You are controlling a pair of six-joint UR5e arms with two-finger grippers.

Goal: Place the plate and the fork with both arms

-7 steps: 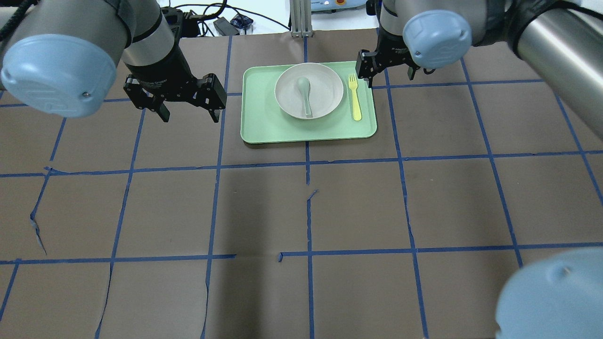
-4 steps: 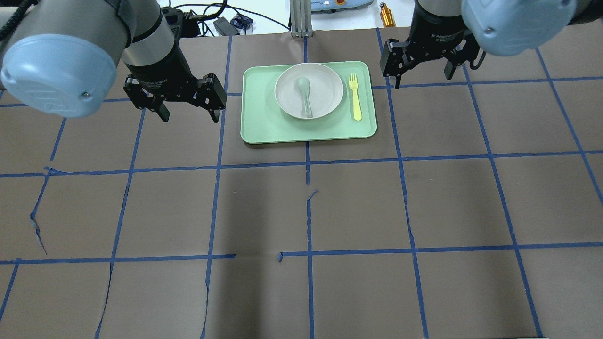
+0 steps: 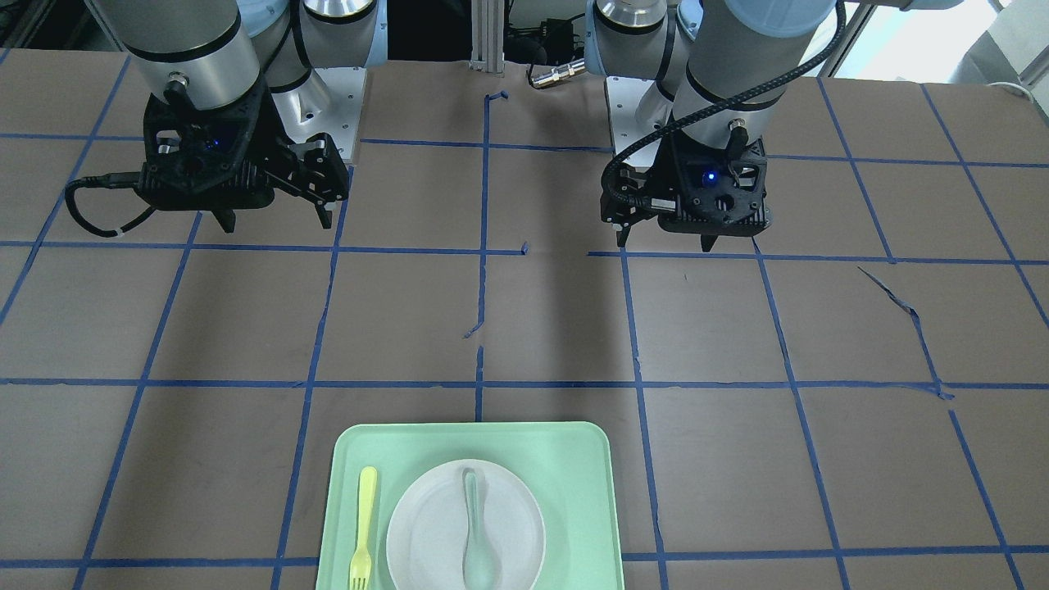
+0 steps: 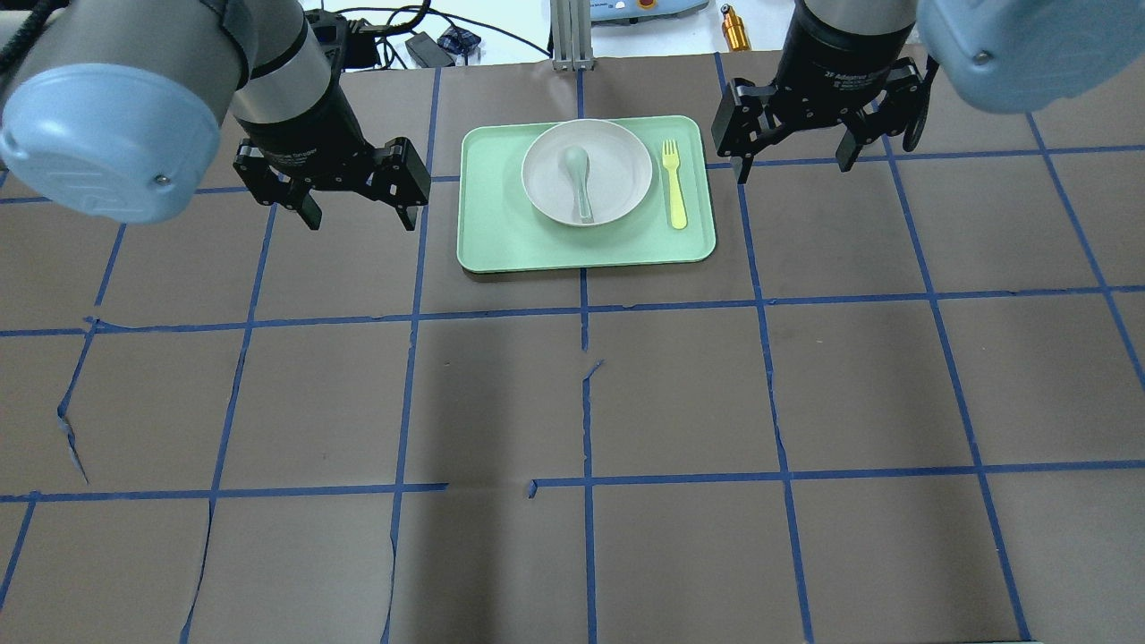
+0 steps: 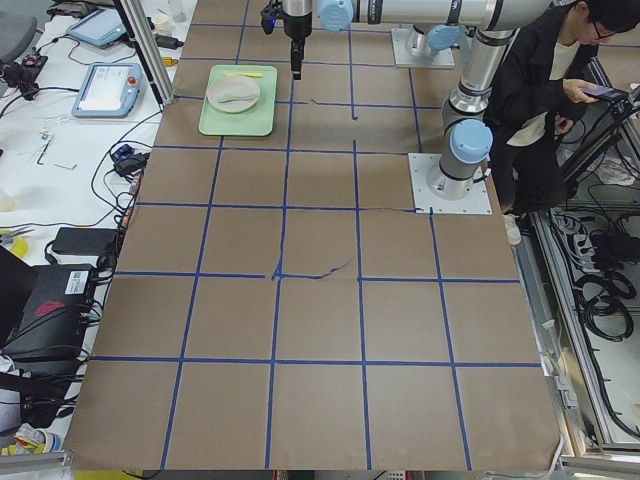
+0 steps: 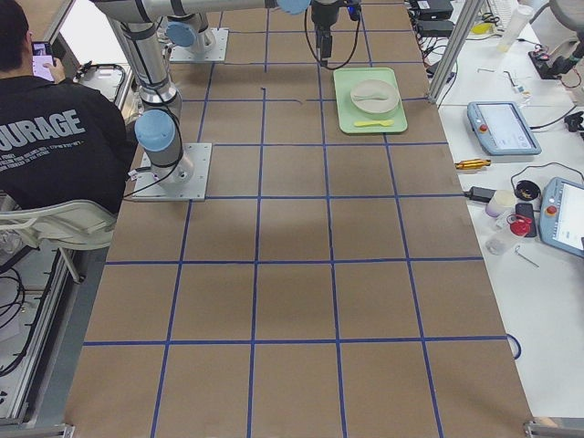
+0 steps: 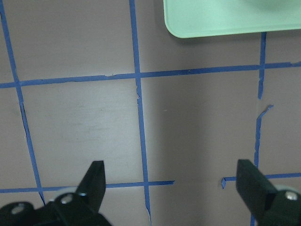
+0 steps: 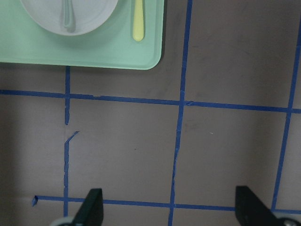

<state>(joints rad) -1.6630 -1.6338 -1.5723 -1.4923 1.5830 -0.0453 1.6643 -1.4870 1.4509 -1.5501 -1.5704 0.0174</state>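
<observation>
1. The right pincer (image 4: 793,156) has just changed. A second ago it hung at the tray's (image 4: 537,255) right edge, close by the fork's tines and turned only slightly. It has since drawn off to its own right and swung round a little, and now hovers above bare table (image 4: 894,376), clear of the tray.
2. Its fingers are spread wide with nothing between them. The wrist view shows only brown paper and blue tape in the gap.
3. The left pincer (image 4: 358,210) has not moved in that second. It also stands wide open and empty, hovering over the table off the tray's other side.
4. The fork (image 4: 674,183) lies flat on the strip of tray nearest the right pincer, just to that pincer's left, tines pointing away from the robot. It has not shifted.
5. The plate (image 4: 617,170) sits on the tray beyond the fork from the right pincer. It is to the left pincer's right, with a band of bare tray between. A spoon (image 4: 580,179) lies in it. Neither has shifted.
6. My reading: the withdrawal looks like a retreat after letting go. With plate and fork side by side on the tray and both pincers empty, the placing seems done, or all but done. What is left is probably only for the arms to pull back.
</observation>
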